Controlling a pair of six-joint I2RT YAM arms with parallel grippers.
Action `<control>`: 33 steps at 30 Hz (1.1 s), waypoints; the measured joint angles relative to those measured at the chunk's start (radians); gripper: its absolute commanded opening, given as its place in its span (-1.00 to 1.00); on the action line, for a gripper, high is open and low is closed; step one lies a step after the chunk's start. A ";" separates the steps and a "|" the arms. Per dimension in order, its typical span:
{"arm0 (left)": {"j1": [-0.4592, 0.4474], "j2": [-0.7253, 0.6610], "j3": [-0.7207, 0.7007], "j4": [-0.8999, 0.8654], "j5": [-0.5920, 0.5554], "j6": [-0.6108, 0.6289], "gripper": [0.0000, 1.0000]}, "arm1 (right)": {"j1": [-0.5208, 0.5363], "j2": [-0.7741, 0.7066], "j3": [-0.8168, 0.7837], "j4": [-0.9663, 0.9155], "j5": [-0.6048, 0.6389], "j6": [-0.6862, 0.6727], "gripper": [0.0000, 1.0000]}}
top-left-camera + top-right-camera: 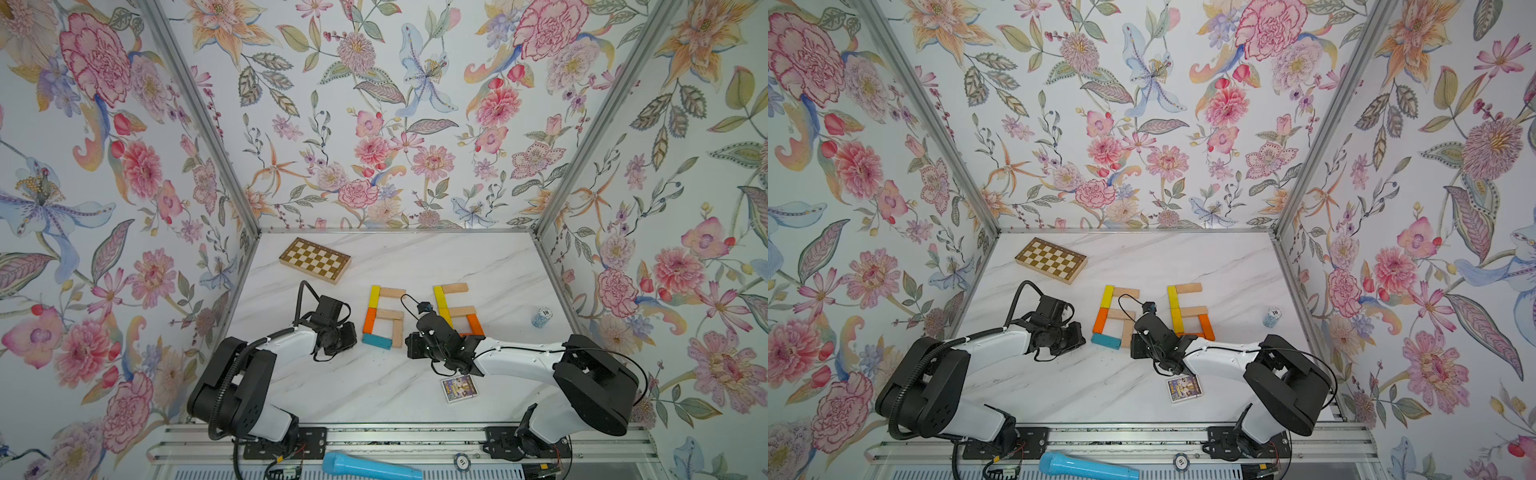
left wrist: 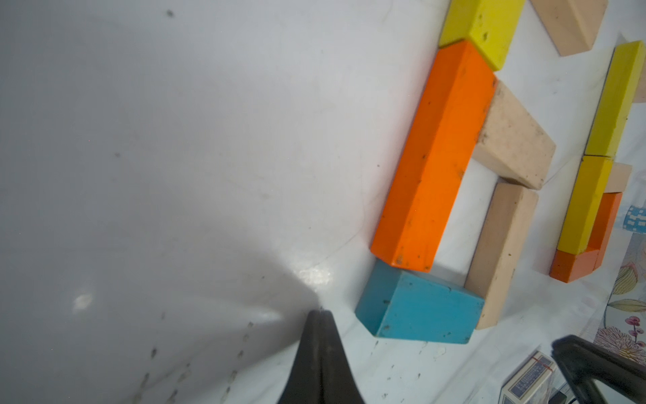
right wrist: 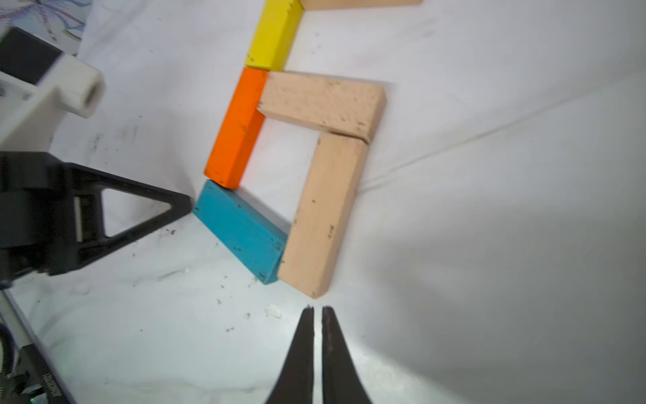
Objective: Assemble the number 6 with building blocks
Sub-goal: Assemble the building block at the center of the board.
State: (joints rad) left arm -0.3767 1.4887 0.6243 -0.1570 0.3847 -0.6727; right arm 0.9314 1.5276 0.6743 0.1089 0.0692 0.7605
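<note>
Your left jaws are together beside the teal-blue wooden plank (image 2: pixel 419 307); right jaws together, empty, near the plain beige wooden plank (image 3: pixel 325 210). These corner the number 6 (image 1: pixel 388 314) mid-surface; any sideways nudge would likely skew it.

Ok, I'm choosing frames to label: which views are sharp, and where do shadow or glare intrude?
Left wrist view: blocks crisp, a broad shadow over the table beside the left gripper, glare near its tips. Right wrist view: orange block and teal block slightly smeared, soft shadow beside the right gripper. Both top views: even light, sharp.
</note>
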 measured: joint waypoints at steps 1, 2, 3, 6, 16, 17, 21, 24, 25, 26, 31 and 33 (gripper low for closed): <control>0.000 0.001 0.001 -0.001 0.000 0.000 -1.00 | 0.000 0.000 -0.007 -0.012 0.001 0.008 -0.82; 0.001 0.002 0.003 -0.003 0.000 0.001 -1.00 | 0.000 0.002 -0.010 -0.017 0.001 0.014 -0.83; 0.001 0.002 0.004 -0.003 0.000 0.003 -1.00 | 0.000 0.005 -0.010 -0.019 0.002 0.020 -0.83; 0.002 0.004 0.005 -0.003 -0.001 0.003 -1.00 | 0.000 0.019 -0.010 -0.016 0.002 0.030 -0.83; 0.002 0.004 0.005 -0.002 -0.002 0.003 -1.00 | -0.005 0.121 0.031 0.023 -0.023 0.030 -0.84; 0.002 0.004 0.004 -0.001 -0.002 0.003 -1.00 | -0.005 0.128 0.037 0.026 -0.027 0.029 -0.84; 0.002 0.004 0.001 0.007 0.000 0.003 -1.00 | -0.005 0.148 0.054 0.035 -0.036 0.029 -0.84; 0.004 0.004 -0.003 0.017 0.002 0.003 -1.00 | -0.005 0.156 0.063 0.038 -0.042 0.023 -0.84; 0.004 0.004 -0.004 0.020 0.003 0.003 -1.00 | -0.005 0.159 0.065 0.037 -0.045 0.022 -0.84; 0.004 0.004 -0.005 0.023 0.004 0.003 -1.00 | -0.005 0.162 0.069 0.038 -0.048 0.021 -0.84; 0.004 0.004 -0.007 0.027 0.005 0.003 -1.00 | -0.005 0.176 0.085 0.039 -0.061 0.014 -0.84; 0.004 0.004 -0.007 0.029 0.005 0.003 -1.00 | -0.005 0.178 0.085 0.041 -0.061 0.014 -0.84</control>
State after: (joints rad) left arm -0.3729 1.4925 0.6174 -0.1280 0.3897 -0.6701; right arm 0.9260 1.7058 0.7597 0.1501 0.0078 0.7746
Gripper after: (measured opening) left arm 0.047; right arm 0.079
